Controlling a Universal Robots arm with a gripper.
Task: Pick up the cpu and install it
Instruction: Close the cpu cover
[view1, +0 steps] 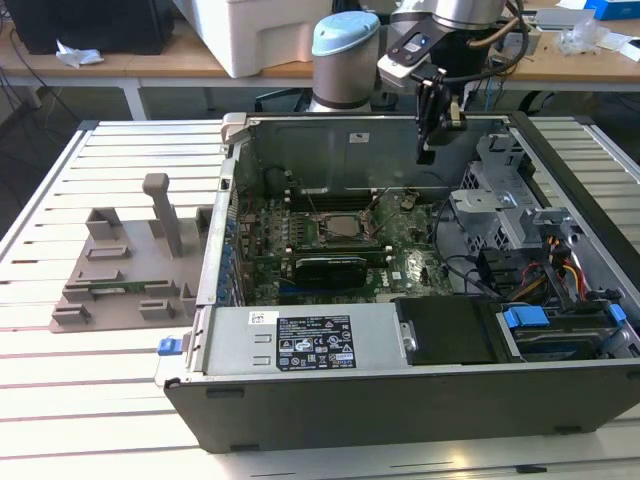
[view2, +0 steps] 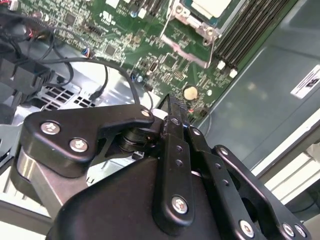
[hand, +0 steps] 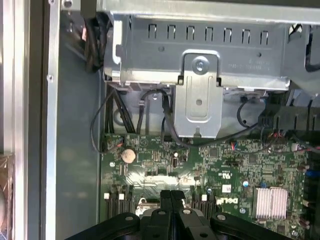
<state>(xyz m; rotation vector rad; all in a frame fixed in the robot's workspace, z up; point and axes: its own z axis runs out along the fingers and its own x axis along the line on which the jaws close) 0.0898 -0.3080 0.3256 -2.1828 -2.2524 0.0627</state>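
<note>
**Fingers (hand: 166, 202) shut on nothing; cpu (view1: 345, 226) lies in the socket**

The 2 fingers are pressed together with nothing visible between them in both wrist views. In the exterior view they hang over the rear of the open case (view1: 400, 400), above the board (view1: 262, 250) and clear of it.

Going from the exterior view's left to its right:
- A grey block (view1: 130, 265) with posts stands on the table (view1: 60, 380), outside the case.
- The cpu lies silver top up in its socket near the middle of the board, just behind the black card (view1: 335, 268).
- The fingers hang above and to the right of the cpu, well apart from it.
- Past them come the metal cage (view1: 500, 195) and a bundle of cables (view1: 560, 275).

I cannot tell whether the socket's frame is clamped down.

What could go wrong, as I judge it:
- If the cpu sits slightly askew, any push on it or on the frame could bend the socket pins.
- The first wrist view shows black leads (hand: 100, 125) looping just under the cage, and a low sideways sweep could snag them.
- The coin cell (hand: 129, 155) and small board parts lie near the fingertips' line, so a straight drop here would strike the board, not the socket.
</note>
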